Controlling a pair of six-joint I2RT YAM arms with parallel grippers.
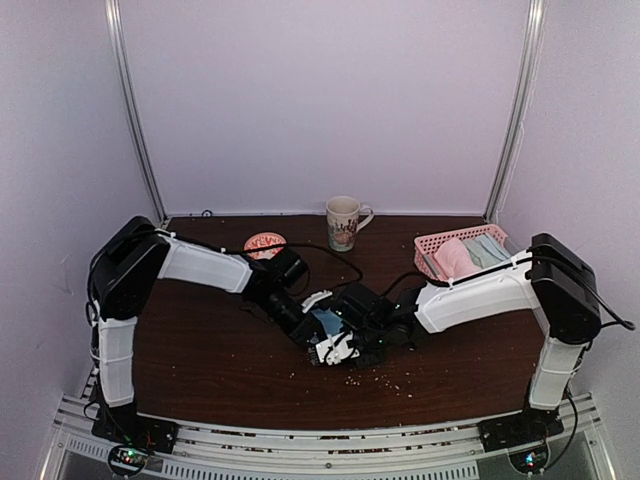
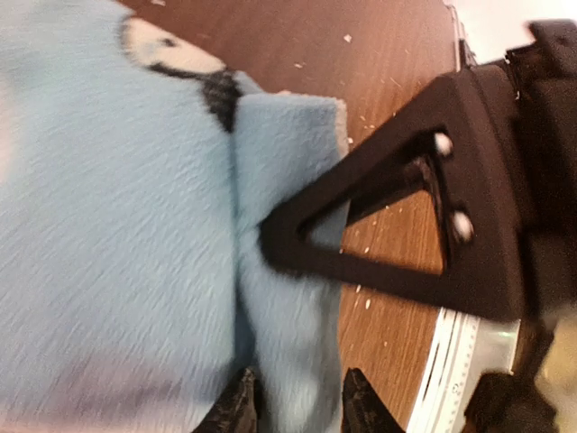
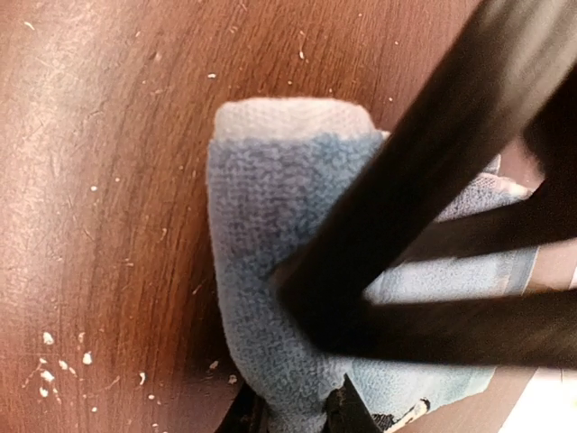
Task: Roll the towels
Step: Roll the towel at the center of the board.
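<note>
At the middle of the counter the light blue towel looks partly rolled. The left fingers are opening around its edge and the right fingers pinch it narrowly. Other towels already lie in the pink basket.

Pale lilac walls enclose a crumb-flecked dark wooden table.

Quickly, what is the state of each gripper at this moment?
Left gripper: jaws around the blue towel at its folded edge; gripping or not cannot be told.
Right gripper: closed on the blue towel's rolled end.
</note>
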